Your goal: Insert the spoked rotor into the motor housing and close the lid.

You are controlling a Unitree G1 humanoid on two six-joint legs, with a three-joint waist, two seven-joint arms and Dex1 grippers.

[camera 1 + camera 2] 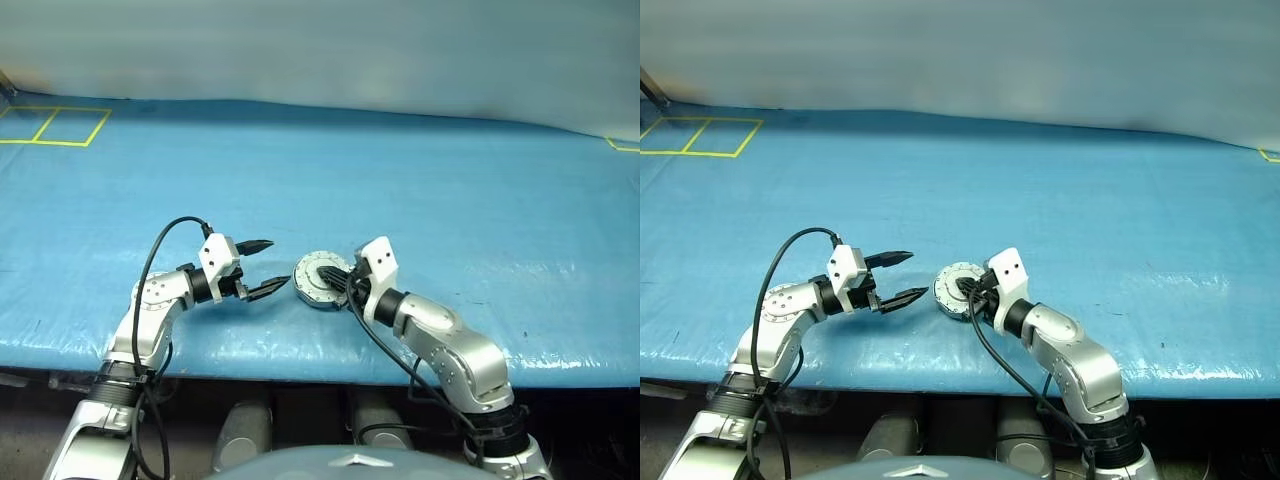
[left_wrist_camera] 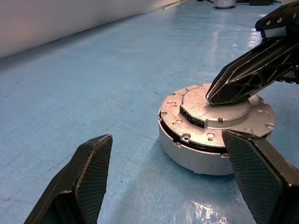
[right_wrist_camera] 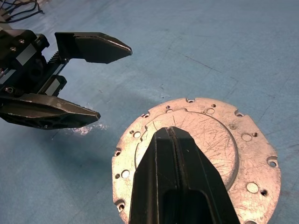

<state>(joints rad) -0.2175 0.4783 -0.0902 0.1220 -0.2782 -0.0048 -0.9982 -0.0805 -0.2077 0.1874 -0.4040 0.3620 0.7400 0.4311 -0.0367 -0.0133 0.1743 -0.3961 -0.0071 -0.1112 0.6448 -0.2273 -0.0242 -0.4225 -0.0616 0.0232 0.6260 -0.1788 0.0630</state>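
The motor housing stands on the blue table near its front edge, between my two grippers. The lid lies flat on top of it, plain grey face with raised centre upward. My right gripper is shut, and its tip rests on the raised centre of the lid. My left gripper is open just to the left of the housing, pointing at its side, nothing between its fingers. The spoked rotor is hidden.
The blue sheet-covered table stretches far back to a pale wall. Yellow tape squares mark its far left corner. The table's front edge runs just below the housing.
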